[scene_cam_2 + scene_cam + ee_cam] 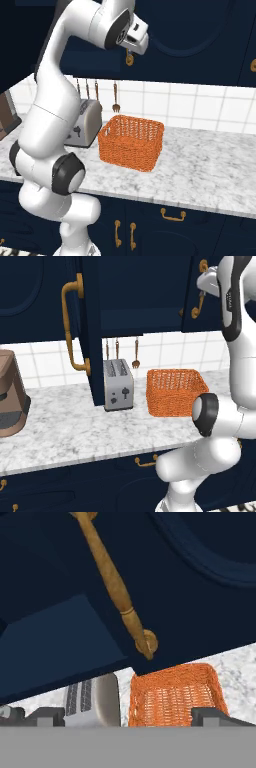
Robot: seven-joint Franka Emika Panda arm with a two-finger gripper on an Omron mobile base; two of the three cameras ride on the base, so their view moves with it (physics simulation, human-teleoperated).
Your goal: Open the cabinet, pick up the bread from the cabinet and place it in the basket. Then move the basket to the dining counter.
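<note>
Hovering gripper (128,716), fingers (209,715) spread wide and empty; cabinet (200,612) handle (114,582) ahead between them, long axis running away, unreached.

White tiled wall (190,351); marble worktop (75,431); navy drawers (200,225), gold pulls; silver toaster (118,385).

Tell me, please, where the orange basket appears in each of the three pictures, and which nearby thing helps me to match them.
Left base view: the basket stands on the marble worktop, right of centre, partly behind the arm.
Right base view: it sits near the centre, on the same worktop.
Hand view: it lies at the bottom, right of centre, below the cabinet door.
Shared landmark: the toaster, directly beside the basket.
</note>
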